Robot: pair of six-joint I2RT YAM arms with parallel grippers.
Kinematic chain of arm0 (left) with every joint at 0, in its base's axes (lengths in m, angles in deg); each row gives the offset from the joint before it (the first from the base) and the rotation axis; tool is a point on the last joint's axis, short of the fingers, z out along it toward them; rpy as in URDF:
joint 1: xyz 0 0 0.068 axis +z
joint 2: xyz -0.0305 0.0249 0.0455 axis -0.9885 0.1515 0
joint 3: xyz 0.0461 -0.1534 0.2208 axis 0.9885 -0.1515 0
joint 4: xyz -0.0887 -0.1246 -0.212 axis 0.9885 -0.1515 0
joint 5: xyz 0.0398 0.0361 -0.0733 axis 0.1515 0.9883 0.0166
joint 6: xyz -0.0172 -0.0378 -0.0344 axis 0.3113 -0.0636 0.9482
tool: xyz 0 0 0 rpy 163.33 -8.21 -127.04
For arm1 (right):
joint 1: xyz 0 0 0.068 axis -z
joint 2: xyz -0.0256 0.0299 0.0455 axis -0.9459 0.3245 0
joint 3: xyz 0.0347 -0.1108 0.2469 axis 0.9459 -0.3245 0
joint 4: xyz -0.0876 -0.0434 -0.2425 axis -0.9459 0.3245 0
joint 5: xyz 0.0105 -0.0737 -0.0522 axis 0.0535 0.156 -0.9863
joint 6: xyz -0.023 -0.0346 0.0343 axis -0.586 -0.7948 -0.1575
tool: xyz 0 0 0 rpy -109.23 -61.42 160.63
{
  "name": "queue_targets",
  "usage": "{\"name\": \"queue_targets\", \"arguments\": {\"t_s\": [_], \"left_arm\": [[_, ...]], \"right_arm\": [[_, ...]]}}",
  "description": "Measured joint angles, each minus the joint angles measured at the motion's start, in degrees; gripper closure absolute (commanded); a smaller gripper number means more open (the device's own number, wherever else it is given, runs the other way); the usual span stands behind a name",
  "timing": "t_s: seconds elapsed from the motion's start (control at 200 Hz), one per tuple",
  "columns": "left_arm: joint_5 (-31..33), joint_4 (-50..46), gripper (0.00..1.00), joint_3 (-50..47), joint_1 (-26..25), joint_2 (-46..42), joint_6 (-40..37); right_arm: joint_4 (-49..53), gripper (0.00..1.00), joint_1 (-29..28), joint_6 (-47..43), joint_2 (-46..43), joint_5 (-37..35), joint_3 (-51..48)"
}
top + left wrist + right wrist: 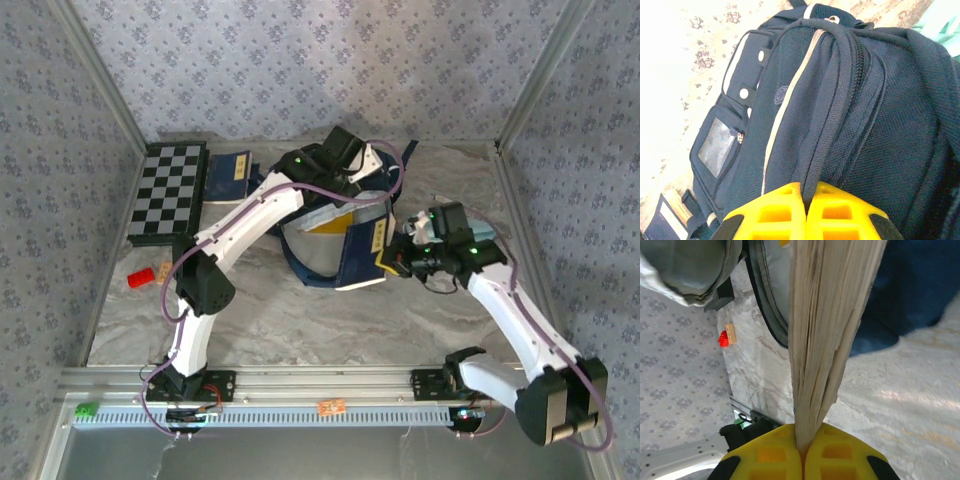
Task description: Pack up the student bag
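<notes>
The student bag (840,100) lies open in the middle of the table (300,330). The left gripper (804,192) is clenched on a fabric ridge of it, and the right gripper (802,440) is clamped on a book (825,315) at the bag's mouth. Looks early-ish: a second book (228,178), a chessboard (168,190) and a red block (141,277) sit unpacked left of the bag.

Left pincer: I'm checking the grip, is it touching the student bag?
Touching. The left wrist view shows the left pincer shut on a fabric ridge of the student bag.

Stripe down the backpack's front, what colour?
Off-white stripe on the navy backpack; clearest in the left wrist view.
</notes>
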Motion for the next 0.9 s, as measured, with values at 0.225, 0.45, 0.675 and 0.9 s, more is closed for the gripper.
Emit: {"name": "queue_targets", "arguments": {"t_s": [0.225, 0.45, 0.675, 0.9], "left_arm": [[-0.26, -0.48, 1.00, 0.22, -0.02, 0.00, 0.22], [-0.28, -0.35, 1.00, 0.22, 0.02, 0.00, 0.66], [-0.22, 1.16, 1.00, -0.81, 0.02, -0.09, 1.53], [-0.26, 2.69, 1.00, -3.02, 0.17, -0.94, 1.75]], "right_arm": [[-18.29, 0.97, -5.11, 1.97, 12.81, -5.35, 0.04], [-33.48, 0.85, -6.73, 2.05, 23.34, -9.70, 0.42], [-38.56, 0.52, -6.80, 0.90, 32.83, -13.46, 4.17], [-30.91, 0.42, -8.02, -1.99, 30.08, -20.13, 5.18]]}}
